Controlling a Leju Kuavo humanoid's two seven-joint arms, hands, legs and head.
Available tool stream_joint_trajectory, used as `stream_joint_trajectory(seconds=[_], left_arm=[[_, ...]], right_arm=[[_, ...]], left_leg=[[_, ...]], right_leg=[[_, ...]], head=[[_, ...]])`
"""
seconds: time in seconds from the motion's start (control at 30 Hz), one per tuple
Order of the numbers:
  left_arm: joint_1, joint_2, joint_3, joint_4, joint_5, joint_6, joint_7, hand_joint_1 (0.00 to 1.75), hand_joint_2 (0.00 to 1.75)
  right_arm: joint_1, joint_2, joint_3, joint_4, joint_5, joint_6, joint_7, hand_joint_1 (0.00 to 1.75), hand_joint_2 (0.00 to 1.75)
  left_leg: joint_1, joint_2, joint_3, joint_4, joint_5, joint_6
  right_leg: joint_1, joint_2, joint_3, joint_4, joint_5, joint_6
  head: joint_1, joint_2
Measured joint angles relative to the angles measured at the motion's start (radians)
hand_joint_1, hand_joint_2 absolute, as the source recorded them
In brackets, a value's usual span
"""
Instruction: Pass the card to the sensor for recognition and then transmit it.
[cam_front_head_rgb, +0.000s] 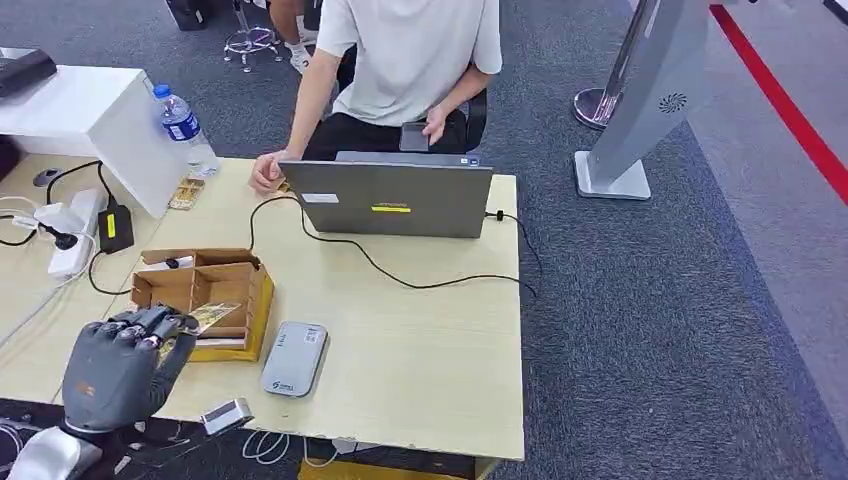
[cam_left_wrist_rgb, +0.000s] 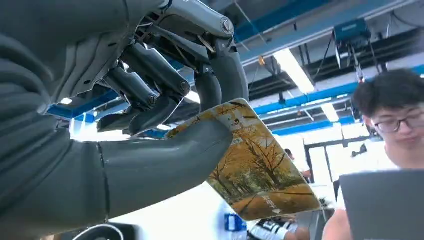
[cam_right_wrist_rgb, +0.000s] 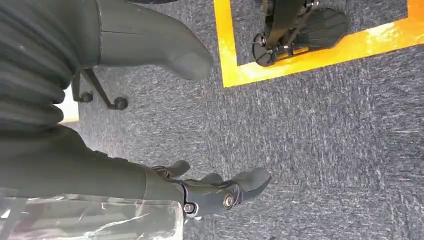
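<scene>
presently, head view: one left hand (cam_front_head_rgb: 120, 365), one card (cam_front_head_rgb: 208, 318) over one cardboard box (cam_front_head_rgb: 205, 290), one grey sensor (cam_front_head_rgb: 295, 358) beside it. left wrist view: thumb and fingers (cam_left_wrist_rgb: 155, 112) pinch the card (cam_left_wrist_rgb: 260, 170). right wrist view: right hand (cam_right_wrist_rgb: 165, 125) spread, holding nothing, above carpet (cam_right_wrist_rgb: 325, 140).

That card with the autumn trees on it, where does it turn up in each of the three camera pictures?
Head view: the card pokes out beyond the left hand, over the cardboard box near the table's front left.
Left wrist view: it fills the middle, pinched between thumb and fingers.
Right wrist view: not in it.
Shared landmark: the grey laptop, also at.
</scene>
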Motion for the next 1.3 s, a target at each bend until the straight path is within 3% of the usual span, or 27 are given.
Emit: stream_joint_trajectory(seconds=[0.2, 0.27, 0.33, 0.43, 0.5, 0.6, 0.7, 0.83, 0.93, 0.97, 1.3], left_arm=[[0.018, 0.002, 0.01, -0.048, 0.0, 0.01, -0.004, 1.75, 1.75], [0.014, 0.003, 0.011, -0.065, 0.008, 0.09, -0.036, 1.75, 1.75], [-0.048, 0.002, 0.012, -0.084, 0.019, 0.184, -0.062, 1.75, 1.75], [-0.256, -0.006, 0.017, -0.046, 0.021, 0.199, -0.078, 1.75, 1.75], [-0.452, -0.019, 0.017, 0.082, -0.016, 0.19, -0.08, 1.75, 1.75], [-0.768, -0.062, 0.004, 0.391, -0.164, 0.196, -0.035, 1.75, 1.75], [-1.043, -0.134, -0.049, 0.725, -0.27, 0.197, 0.039, 1.75, 1.75], [-1.238, -0.22, -0.114, 0.996, -0.317, 0.179, 0.094, 1.75, 1.75], [-1.302, -0.257, -0.14, 1.101, -0.318, 0.179, 0.102, 1.75, 1.75], [-1.311, -0.264, -0.144, 1.124, -0.318, 0.18, 0.102, 0.0, 1.75], [-1.343, -0.272, -0.152, 1.253, -0.267, 0.184, 0.097, 0.0, 1.75]], right_arm=[[0.0, 0.0, -0.011, 0.0, 0.0, 0.0, 0.0, 0.0, 1.75], [0.0, 0.0, -0.012, 0.0, 0.011, 0.001, 0.0, 0.0, 1.75], [-0.001, 0.0, -0.012, 0.0, 0.04, 0.004, 0.005, 0.0, 1.75], [-0.02, 0.004, 0.001, 0.0, 0.095, 0.016, 0.031, 0.0, 1.75], [-0.045, 0.011, 0.023, 0.0, 0.136, 0.026, 0.052, 0.0, 1.75], [-0.088, 0.023, 0.061, 0.0, 0.185, 0.052, 0.085, 0.0, 1.75], [-0.116, 0.03, 0.094, 0.0, 0.2, 0.062, 0.107, 0.0, 1.75], [-0.128, 0.037, 0.118, 0.0, 0.203, 0.068, 0.126, 0.0, 1.75], [-0.128, 0.038, 0.124, 0.0, 0.203, 0.07, 0.13, 0.0, 1.75], [-0.128, 0.038, 0.126, 0.0, 0.203, 0.072, 0.13, 0.0, 1.75], [-0.128, 0.038, 0.138, 0.0, 0.203, 0.076, 0.126, 0.0, 1.75]], left_leg=[[0.0, 0.0, 0.001, 0.0, 0.0, 0.0], [0.001, 0.0, 0.001, 0.0, 0.001, 0.0], [0.0, -0.005, 0.001, 0.0, 0.002, 0.001], [0.0, -0.014, 0.0, 0.001, 0.006, 0.0], [0.0, -0.018, -0.002, 0.0, 0.01, 0.0], [0.001, -0.016, -0.003, 0.001, 0.017, -0.003], [0.001, -0.015, -0.01, 0.001, 0.024, 0.0], [-0.001, -0.009, -0.013, 0.001, 0.025, 0.0], [-0.001, -0.005, -0.014, 0.002, 0.024, 0.001], [-0.002, -0.004, -0.014, 0.002, 0.024, 0.002], [0.0, -0.003, -0.016, 0.001, 0.024, 0.001]], right_leg=[[0.0, -0.001, 0.0, 0.0, 0.0, 0.0], [0.0, -0.001, 0.0, 0.0, 0.0, 0.0], [0.0, -0.005, -0.001, 0.0, 0.0, 0.0], [0.0, -0.014, 0.0, 0.0, 0.0, 0.0], [0.0, -0.018, 0.0, 0.0, 0.004, -0.002], [0.0, -0.017, -0.004, 0.0, 0.011, -0.004], [0.0, -0.016, -0.008, 0.0, 0.019, -0.003], [0.0, -0.008, -0.011, 0.0, 0.023, 0.0], [-0.001, -0.004, -0.013, 0.0, 0.023, 0.0], [-0.002, -0.004, -0.014, 0.0, 0.023, 0.0], [-0.001, -0.003, -0.017, 0.0, 0.023, 0.0]], head=[[0.0, 0.0], [0.0, 0.0], [0.0, 0.0], [0.0, 0.0], [0.0, 0.0], [-0.001, 0.0], [-0.001, 0.0], [0.0, 0.0], [0.001, 0.0], [0.0, 0.0], [0.0, 0.0]])
